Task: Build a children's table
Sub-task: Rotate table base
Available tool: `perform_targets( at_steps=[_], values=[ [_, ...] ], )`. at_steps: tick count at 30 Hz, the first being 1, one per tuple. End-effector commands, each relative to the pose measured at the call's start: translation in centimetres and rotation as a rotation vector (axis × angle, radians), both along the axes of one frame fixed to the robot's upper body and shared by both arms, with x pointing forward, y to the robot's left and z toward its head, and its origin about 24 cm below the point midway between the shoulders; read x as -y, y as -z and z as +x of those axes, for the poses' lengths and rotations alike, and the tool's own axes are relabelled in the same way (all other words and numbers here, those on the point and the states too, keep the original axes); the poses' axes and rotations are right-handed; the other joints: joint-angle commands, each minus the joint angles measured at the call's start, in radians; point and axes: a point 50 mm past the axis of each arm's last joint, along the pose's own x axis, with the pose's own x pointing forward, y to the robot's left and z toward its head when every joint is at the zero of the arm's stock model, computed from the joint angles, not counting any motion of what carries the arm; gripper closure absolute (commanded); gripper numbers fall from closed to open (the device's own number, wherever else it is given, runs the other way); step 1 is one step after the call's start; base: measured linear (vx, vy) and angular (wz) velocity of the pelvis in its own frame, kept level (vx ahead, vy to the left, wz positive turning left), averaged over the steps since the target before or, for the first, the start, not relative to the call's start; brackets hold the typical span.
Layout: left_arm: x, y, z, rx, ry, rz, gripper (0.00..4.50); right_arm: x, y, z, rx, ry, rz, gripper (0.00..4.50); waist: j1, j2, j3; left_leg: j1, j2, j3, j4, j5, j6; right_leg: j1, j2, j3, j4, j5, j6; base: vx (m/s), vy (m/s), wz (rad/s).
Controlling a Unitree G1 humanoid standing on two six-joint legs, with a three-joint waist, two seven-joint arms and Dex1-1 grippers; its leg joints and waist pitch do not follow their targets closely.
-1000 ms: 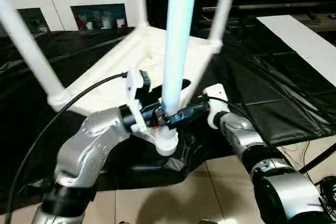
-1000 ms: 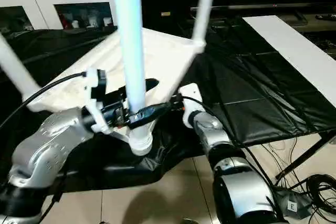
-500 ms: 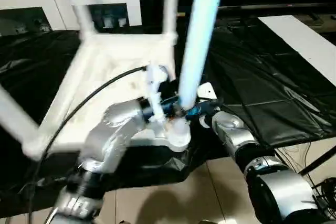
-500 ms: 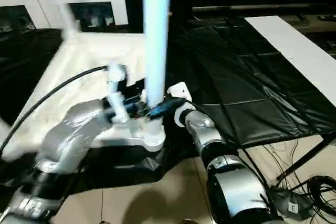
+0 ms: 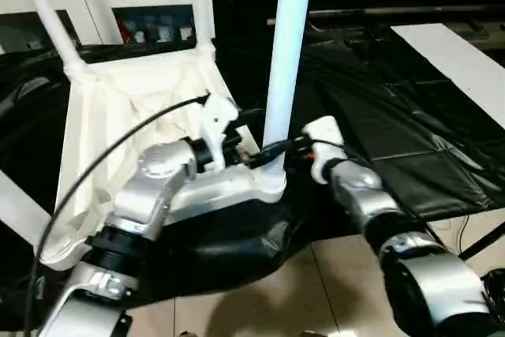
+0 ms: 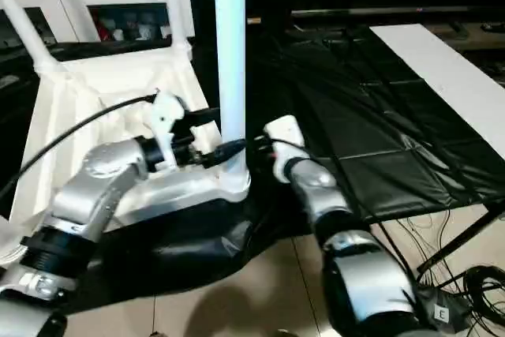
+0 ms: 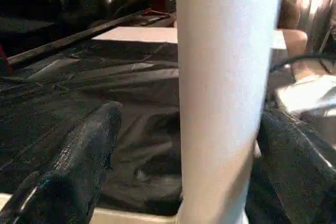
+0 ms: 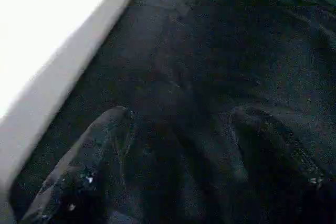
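The children's table lies upside down on the black cloth, its white underside (image 5: 134,108) facing up with legs rising from the corner sockets. The near leg (image 5: 288,45) stands in the near corner socket (image 5: 272,183). My left gripper (image 5: 251,155) is open and reaches in from the left at the base of this leg; in the left wrist view the leg (image 7: 226,103) stands between its black fingers (image 7: 79,171) with a gap showing. My right gripper (image 5: 290,150) is open beside the same leg base on the right, with only black cloth between its fingers (image 8: 84,171).
Two more legs (image 5: 47,13) (image 5: 201,5) rise at the far corners and another (image 5: 20,211) at the near left. A white cabinet with glass doors (image 5: 118,5) stands behind. A white board (image 5: 458,61) lies at the right. Cables (image 6: 473,282) lie on the tiled floor.
The tabletop has swung about its near corner, its far end going left, and the far legs with it. Both grippers have stayed at the base of the near leg.
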Motion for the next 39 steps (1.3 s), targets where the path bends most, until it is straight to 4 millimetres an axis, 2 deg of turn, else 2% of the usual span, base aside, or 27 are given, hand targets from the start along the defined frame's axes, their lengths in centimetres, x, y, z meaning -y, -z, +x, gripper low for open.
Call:
perform_targets(
  at_steps=[1,5,7,12,14,15,19,20,21,23,24,26,27,28,29,30,31,32,33,34,35,37,39],
  values=[
    [-1.2,0.3,0.6,0.010,-0.036,0.060,0.07,1.1,-0.4,0.2,0.029,0.055,0.013,1.18,0.007,-0.001,-0.072,0.000,0.016,0.001,-0.068,-0.107,0.045,0.070,-0.064,0.043,-0.081,-0.014,-0.255,0.000,0.000,0.00],
    [-2.3,1.0,1.2,0.015,-0.073,0.147,0.07,1.8,-0.6,0.2,0.036,0.085,0.009,1.18,0.005,0.002,-0.073,0.002,0.017,0.000,-0.068,-0.123,0.039,0.069,-0.065,0.043,-0.082,-0.027,-0.255,0.000,0.000,0.00],
    [-3.1,1.2,1.7,0.017,-0.122,0.187,0.07,2.0,-0.6,0.2,0.043,0.082,0.012,1.18,0.004,0.008,-0.074,0.002,0.018,-0.001,-0.068,-0.121,0.037,0.070,-0.064,0.042,-0.078,0.006,-0.262,0.000,0.000,0.00],
    [-4.0,1.3,1.9,0.012,-0.164,0.195,0.07,2.1,-0.5,-0.2,0.055,0.042,0.031,1.18,0.009,0.008,-0.079,0.003,0.021,0.000,-0.066,-0.081,0.057,0.071,-0.065,0.041,-0.070,0.093,-0.283,0.000,0.000,0.00],
    [-4.1,1.4,1.5,0.003,-0.141,0.173,0.07,2.4,-0.5,-0.6,0.063,0.018,0.039,1.18,0.013,0.007,-0.080,0.002,0.022,0.000,-0.065,-0.075,0.067,0.072,-0.065,0.042,-0.069,0.121,-0.288,0.000,0.000,0.00],
    [-3.8,1.7,0.5,-0.038,-0.066,0.125,0.07,2.9,-0.4,-1.2,0.063,-0.031,0.033,1.18,0.019,0.009,-0.080,0.002,0.024,0.000,-0.065,-0.067,0.075,0.073,-0.067,0.041,-0.067,0.135,-0.292,0.000,0.000,0.00],
    [-3.5,1.8,-0.5,-0.057,-0.081,0.044,0.07,4.2,-0.8,-1.9,0.078,-0.041,-0.024,1.18,0.025,0.001,-0.079,0.002,0.024,0.003,-0.064,-0.039,0.086,0.074,-0.061,0.041,-0.065,0.182,-0.296,0.000,0.000,0.00],
    [-3.5,1.8,-0.5,-0.055,-0.100,0.033,0.07,4.4,-1.0,-1.9,0.083,-0.033,-0.025,1.18,0.027,0.002,-0.079,0.003,0.024,0.003,-0.064,-0.046,0.086,0.073,-0.063,0.041,-0.067,0.171,-0.293,0.000,0.000,0.00],
    [-3.5,2.3,-0.6,-0.082,-0.219,-0.032,0.07,5.5,-2.0,-2.1,0.125,0.040,-0.027,1.18,0.024,0.000,-0.075,0.002,0.023,0.003,-0.066,-0.067,0.084,0.074,-0.060,0.041,-0.073,0.129,-0.283,0.000,0.000,0.00],
    [-3.4,2.6,-0.8,-0.108,-0.272,-0.057,0.07,6.0,-2.5,-2.3,0.147,0.081,-0.027,1.18,0.023,-0.007,-0.070,0.003,0.025,0.003,-0.069,-0.095,0.066,0.074,-0.062,0.042,-0.079,0.062,-0.264,0.000,0.000,0.00],
    [-3.4,2.9,-1.2,-0.109,-0.338,-0.099,0.07,6.5,-2.8,-2.6,0.150,0.123,-0.026,1.18,0.021,-0.016,-0.065,0.004,0.024,0.004,-0.075,-0.134,0.050,0.072,-0.061,0.043,-0.093,-0.045,-0.234,0.000,0.000,0.00],
    [-3.4,3.1,-1.5,-0.108,-0.383,-0.127,0.07,6.7,-3.0,-2.9,0.150,0.149,-0.025,1.18,0.022,-0.011,-0.063,0.004,0.024,0.003,-0.075,-0.142,0.040,0.071,-0.061,0.044,-0.096,-0.089,-0.215,0.000,0.000,0.00],
    [-3.6,3.3,-1.9,-0.084,-0.445,-0.138,0.07,6.6,-3.2,-3.4,0.144,0.164,-0.001,1.18,0.018,-0.023,-0.062,0.003,0.022,0.004,-0.077,-0.156,0.037,0.067,-0.061,0.043,-0.103,-0.139,-0.194,0.000,0.000,0.00],
    [-3.9,3.6,-2.3,-0.068,-0.531,-0.165,0.07,6.4,-3.3,-4.2,0.132,0.180,0.014,1.18,0.017,-0.029,-0.063,0.002,0.024,0.003,-0.076,-0.150,0.037,0.069,-0.061,0.046,-0.104,-0.147,-0.171,0.000,0.000,0.00],
    [-4.2,3.8,-2.9,-0.064,-0.592,-0.184,0.07,6.0,-3.4,-4.9,0.128,0.180,0.024,1.18,0.016,-0.026,-0.061,-0.003,0.024,0.000,-0.078,-0.128,0.041,0.071,-0.058,0.046,-0.102,-0.119,-0.154,0.000,0.000,0.00],
    [-4.4,4.0,-3.8,-0.051,-0.645,-0.201,0.07,5.3,-3.3,-5.8,0.116,0.168,0.029,1.18,0.013,-0.035,-0.060,-0.003,0.025,0.001,-0.080,-0.142,0.042,0.066,-0.058,0.043,-0.109,-0.155,-0.138,0.000,0.000,0.00],
    [-4.4,4.0,-3.8,-0.051,-0.645,-0.201,0.07,5.3,-3.3,-5.8,0.116,0.168,0.029,1.18,0.013,-0.029,-0.061,-0.001,0.025,-0.001,-0.082,-0.142,0.039,0.067,-0.058,0.044,-0.107,-0.162,-0.134,0.000,0.000,0.00],
    [-4.5,4.1,-4.6,-0.055,-0.686,-0.212,0.07,4.6,-3.3,-6.5,0.122,0.152,0.036,1.18,0.013,-0.030,-0.061,-0.001,0.027,-0.002,-0.082,-0.146,0.040,0.066,-0.060,0.045,-0.109,-0.170,-0.129,0.000,0.000,0.00],
    [-4.6,4.2,-5.2,-0.054,-0.709,-0.220,0.07,4.1,-3.4,-7.0,0.137,0.137,0.046,1.18,0.009,-0.035,-0.058,-0.003,0.030,-0.002,-0.085,-0.161,0.036,0.062,-0.061,0.044,-0.112,-0.198,-0.122,0.000,0.000,0.00],
    [-4.6,4.2,-5.5,-0.056,-0.726,-0.225,0.07,3.8,-3.5,-7.2,0.146,0.132,0.053,1.18,0.008,-0.034,-0.055,0.000,0.030,-0.002,-0.087,-0.191,0.029,0.056,-0.061,0.045,-0.119,-0.252,-0.111,0.000,0.000,0.00],
    [-4.6,4.3,-5.6,-0.057,-0.735,-0.223,0.07,3.8,-3.5,-7.3,0.148,0.133,0.057,1.18,0.006,-0.034,-0.054,0.003,0.031,-0.003,-0.088,-0.206,0.024,0.051,-0.059,0.046,-0.121,-0.270,-0.104,0.000,0.000,0.00],
    [-5.2,4.9,-6.2,-0.060,-0.825,-0.188,0.07,3.1,-2.9,-7.7,0.170,0.139,0.074,1.18,0.007,-0.041,-0.050,0.007,0.030,-0.001,-0.090,-0.226,0.019,0.045,-0.058,0.048,-0.124,-0.285,-0.097,0.000,0.000,0.00],
    [-5.3,4.9,-6.2,-0.058,-0.831,-0.182,0.07,3.0,-2.8,-7.7,0.169,0.138,0.075,1.18,-0.005,-0.031,-0.048,0.013,0.040,-0.013,-0.100,-0.248,-0.015,0.042,-0.030,0.027,-0.120,-0.245,-0.100,0.000,0.000,0.00]
  ],
)
